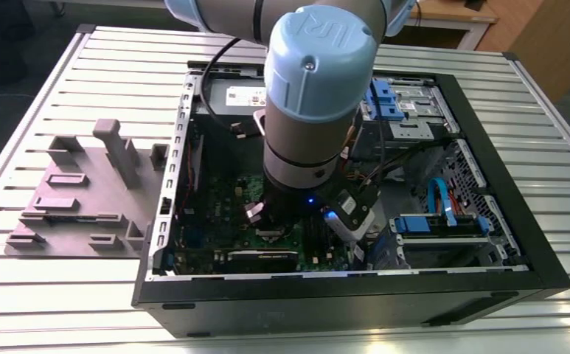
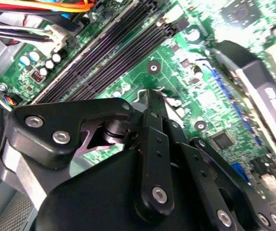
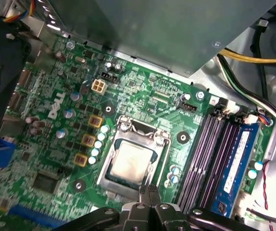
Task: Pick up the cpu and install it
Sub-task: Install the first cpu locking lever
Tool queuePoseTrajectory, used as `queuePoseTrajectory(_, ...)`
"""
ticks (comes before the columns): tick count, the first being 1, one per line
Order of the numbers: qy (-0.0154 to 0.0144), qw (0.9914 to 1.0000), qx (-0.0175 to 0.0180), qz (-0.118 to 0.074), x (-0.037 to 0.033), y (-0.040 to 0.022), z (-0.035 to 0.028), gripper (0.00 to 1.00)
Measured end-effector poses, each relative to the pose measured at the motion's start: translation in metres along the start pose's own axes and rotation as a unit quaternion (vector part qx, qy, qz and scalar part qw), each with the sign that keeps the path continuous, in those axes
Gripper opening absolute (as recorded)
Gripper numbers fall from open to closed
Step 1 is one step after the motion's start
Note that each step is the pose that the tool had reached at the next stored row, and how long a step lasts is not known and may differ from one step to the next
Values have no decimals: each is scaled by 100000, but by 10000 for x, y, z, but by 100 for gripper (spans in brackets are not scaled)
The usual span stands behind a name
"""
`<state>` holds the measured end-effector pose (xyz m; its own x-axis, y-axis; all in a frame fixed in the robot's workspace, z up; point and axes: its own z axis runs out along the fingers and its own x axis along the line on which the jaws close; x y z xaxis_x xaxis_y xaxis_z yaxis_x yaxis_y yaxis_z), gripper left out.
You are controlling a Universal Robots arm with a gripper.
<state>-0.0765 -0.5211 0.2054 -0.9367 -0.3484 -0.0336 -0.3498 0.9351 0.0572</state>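
One cpu (image 3: 131,162) sits in the metal-framed socket (image 3: 137,159) on the green motherboard (image 3: 143,91), fingers (image 3: 148,196) pinched together, empty, just beside it; install step looks near done, seating wants checking.

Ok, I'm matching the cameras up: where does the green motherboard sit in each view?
Exterior view: motherboard inside the open case, under the arm.
Second wrist view: motherboard, carrying the memory slots.
First wrist view: motherboard, around the cpu.
Shared landmark: memory slots, in both wrist views.
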Motion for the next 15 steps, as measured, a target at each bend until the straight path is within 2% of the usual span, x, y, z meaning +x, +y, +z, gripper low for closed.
queuePoseTrajectory(2, 329, 99998, 548, -8, -5, -1, -21, 10)
queuePoseTrajectory(4, 480, 99996, 794, -3, -6, -1, -29, 10)
queuePoseTrajectory(7, 488, 99995, 830, 0, 1, -3, -30, 10)
queuePoseTrajectory(15, 485, 99995, 835, 131, 80, -27, -34, 10)
